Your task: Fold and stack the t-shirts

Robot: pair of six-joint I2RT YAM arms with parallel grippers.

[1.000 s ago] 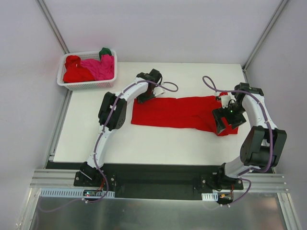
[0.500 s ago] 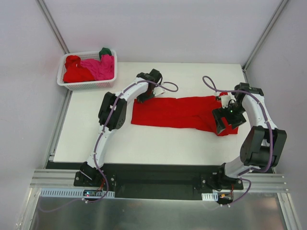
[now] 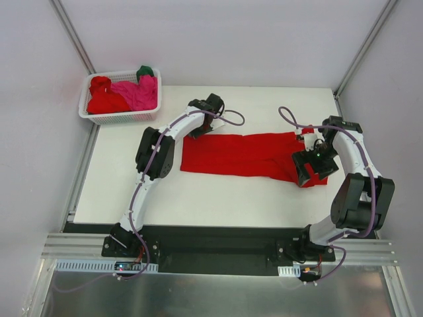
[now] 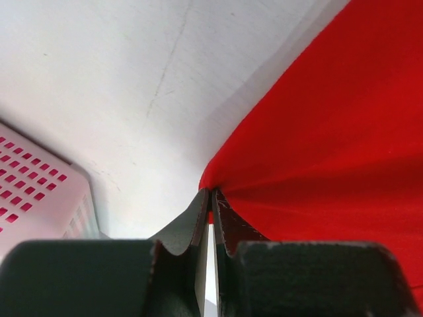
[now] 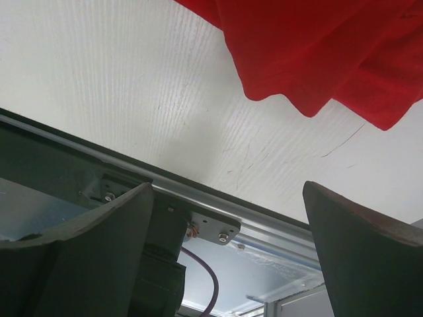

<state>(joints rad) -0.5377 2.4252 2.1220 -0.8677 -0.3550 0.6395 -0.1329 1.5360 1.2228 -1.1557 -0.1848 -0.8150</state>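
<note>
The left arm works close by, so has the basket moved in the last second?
No. The basket sits at the table's far-left corner, in the same spot as before.

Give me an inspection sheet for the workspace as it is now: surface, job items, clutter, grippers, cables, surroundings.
Surface: white table; faint scratches show in the wrist views.
Job's things: red t-shirt spread flat across the middle; heap of t-shirts (red, pink, dark green) in the basket.
Clutter: white basket at the far left corner; nothing else seen.
Grippers: left gripper shut on the red t-shirt's far left corner; right gripper open, holding nothing, over the shirt's near right end.
Cables: purple cables run along both arms and loop above the table.
Surroundings: grey walls, metal frame posts.
</note>
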